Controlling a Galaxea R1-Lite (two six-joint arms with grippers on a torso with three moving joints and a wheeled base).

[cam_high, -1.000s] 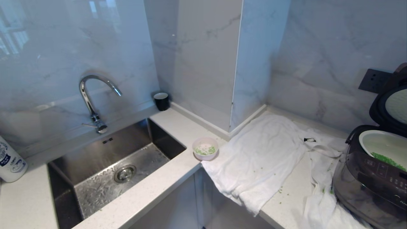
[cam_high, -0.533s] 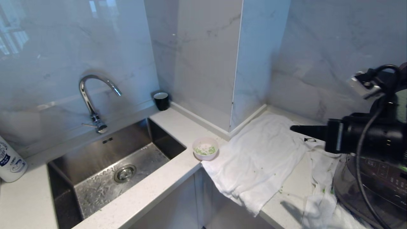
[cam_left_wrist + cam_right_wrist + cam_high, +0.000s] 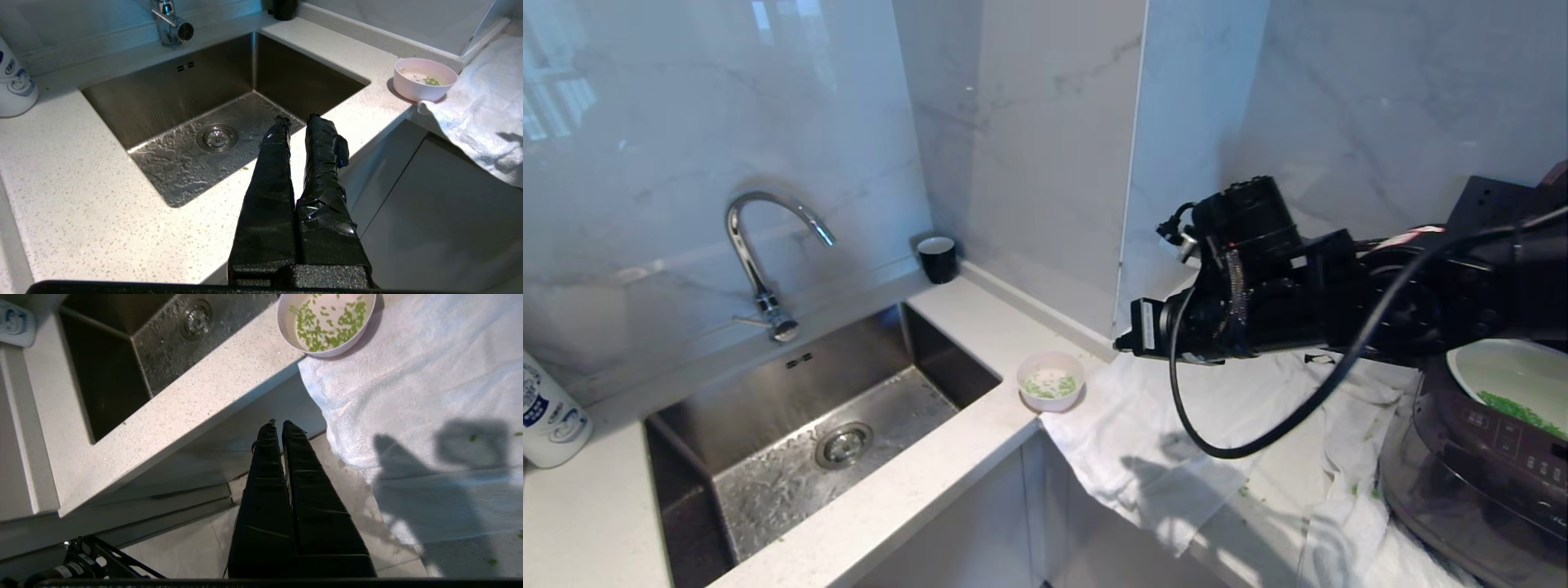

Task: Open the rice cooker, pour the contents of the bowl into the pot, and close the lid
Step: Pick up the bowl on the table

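Observation:
The dark rice cooker [image 3: 1478,465] stands at the counter's right end. Its white pot [image 3: 1499,363] is uncovered and has green bits inside. The raised lid [image 3: 1558,173] is mostly hidden behind my right arm. A small pale pink bowl [image 3: 1050,380] [image 3: 325,322] [image 3: 425,78] with green bits sits on the counter by the sink corner, touching the towel's edge. My right gripper [image 3: 1129,345] [image 3: 278,424] hangs shut and empty, high over the towel's front edge, to the right of the bowl. My left gripper [image 3: 297,119] is parked in front of the sink, shut and empty.
A white towel [image 3: 1176,425] sprinkled with green bits covers the counter between bowl and cooker and hangs over the front edge. A steel sink [image 3: 800,425] with a faucet [image 3: 760,253] lies on the left. Behind stand a black cup [image 3: 937,260] and a white bottle [image 3: 547,416].
My right arm has come into the head view from the right and swept left over the towel toward the bowl, staying shut. Bowl and cooker have not moved.

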